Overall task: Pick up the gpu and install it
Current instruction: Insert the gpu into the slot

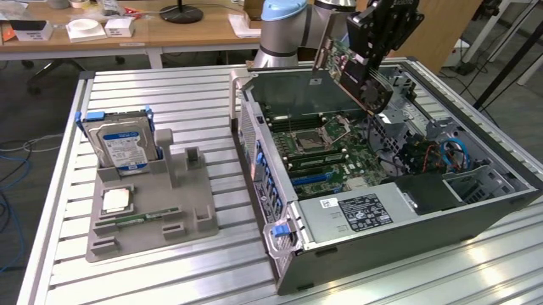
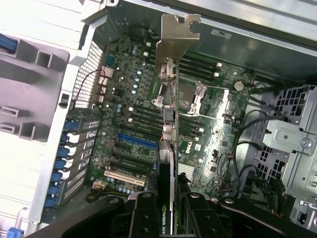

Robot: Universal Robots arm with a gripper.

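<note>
Clenched on the gpu (image 1: 352,73): gripper (image 1: 379,43) taking one end of the card and holding it high above the open computer case (image 1: 441,219) on the table (image 1: 170,273). Not seated in anything. Hanging tilted in the air, and as far as can be told touching neither the motherboard (image 1: 339,159) nor the case walls.

Long axis sloping from the gripper up and away to the silvery bracket (image 1: 321,60). Bracket end toward the exterior view's left, on the side of the case's perforated wall.

From the wrist view, looking straight along the thin edge of the gpu (image 2: 167,74), out from between the black fingers (image 2: 143,218) of the gripper (image 2: 167,213) to the bracket (image 2: 176,34) at the far end. Hovering over the region of the processor socket (image 2: 190,94) rather than over the expansion slots.

Judged as the relation that matters here: blue slot (image 2: 137,141) lying off to one side of the card's edge and lower, not directly beneath it. In the exterior view, the same blue slot (image 1: 316,178) nearer the camera than the card, with open air between the two. The card's edge runs roughly crosswise to the slot's length.

Well apart on the table, upright in a grey tray (image 1: 182,219): a hard drive (image 1: 119,143), untouched.
</note>
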